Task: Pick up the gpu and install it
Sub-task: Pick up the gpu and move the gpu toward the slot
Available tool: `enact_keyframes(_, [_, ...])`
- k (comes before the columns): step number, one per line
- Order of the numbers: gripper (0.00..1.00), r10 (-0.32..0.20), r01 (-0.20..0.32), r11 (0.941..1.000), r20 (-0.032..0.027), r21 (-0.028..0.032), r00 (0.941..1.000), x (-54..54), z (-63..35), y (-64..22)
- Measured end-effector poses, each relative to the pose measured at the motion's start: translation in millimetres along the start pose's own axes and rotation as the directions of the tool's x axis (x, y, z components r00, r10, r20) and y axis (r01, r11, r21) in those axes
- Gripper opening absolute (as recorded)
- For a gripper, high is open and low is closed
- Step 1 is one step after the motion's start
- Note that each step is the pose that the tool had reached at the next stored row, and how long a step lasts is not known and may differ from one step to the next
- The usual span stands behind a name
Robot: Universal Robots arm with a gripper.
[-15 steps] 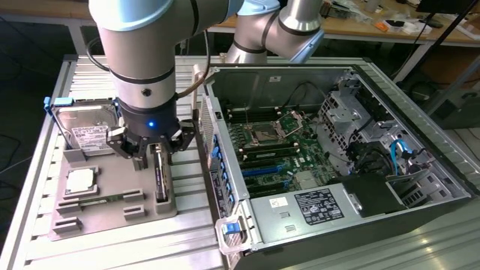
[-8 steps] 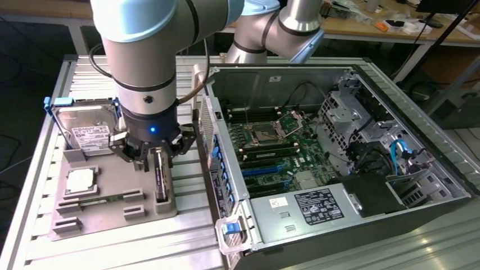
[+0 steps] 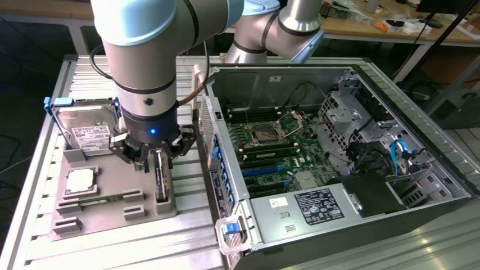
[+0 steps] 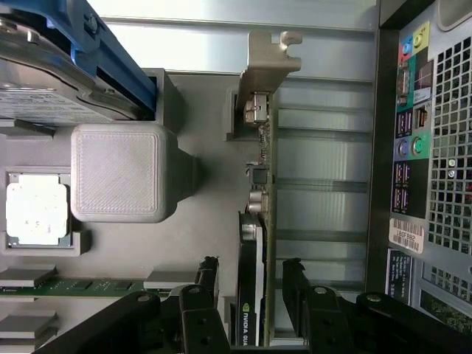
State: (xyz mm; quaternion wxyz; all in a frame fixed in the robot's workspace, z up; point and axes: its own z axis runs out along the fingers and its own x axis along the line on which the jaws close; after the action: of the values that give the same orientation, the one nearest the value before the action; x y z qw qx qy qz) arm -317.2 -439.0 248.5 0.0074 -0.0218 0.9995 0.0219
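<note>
The gpu (image 3: 159, 175) stands on its long edge in a slot of the grey printed holder (image 3: 112, 194), on the side nearest the computer case. In the wrist view the gpu (image 4: 258, 221) is a thin dark card, with its grey metal bracket (image 4: 269, 55) at the far end. My gripper (image 3: 154, 153) hangs directly over the card. In the wrist view the gripper (image 4: 251, 276) is open, with one black finger (image 4: 209, 274) on each side of the card and a small gap between each finger and the card.
The open computer case (image 3: 330, 163) lies at the exterior view's right, motherboard (image 3: 274, 140) exposed; its rear panel (image 4: 428, 147) is close beside the holder. A silver hard drive (image 3: 86, 132) and a square chip (image 3: 80, 181) also sit in the holder. A grey block (image 4: 118, 173) stands near the card.
</note>
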Motion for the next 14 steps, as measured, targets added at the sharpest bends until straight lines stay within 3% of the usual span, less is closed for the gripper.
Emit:
enact_keyframes(4, [0.48, 0.000, 0.000, 1.0000, 0.0000, 0.0000, 1.0000, 0.0, 0.0, 0.0])
enact_keyframes(7, [0.34, 0.000, 0.000, 1.0000, 0.0000, 0.0000, 1.0000, 0.0, 0.0, 0.0])
enact_keyframes(9, [0.34, 0.000, 0.000, 1.0000, 0.0000, 0.0000, 1.0000, 0.0, 0.0, 0.0])
enact_keyframes(11, [0.27, 0.000, 0.000, 1.0000, 0.0000, 0.0000, 1.0000, 0.0, 0.0, 0.0])
enact_keyframes(14, [0.27, 0.000, 0.000, 1.0000, 0.0000, 0.0000, 1.0000, 0.0, 0.0, 0.0])
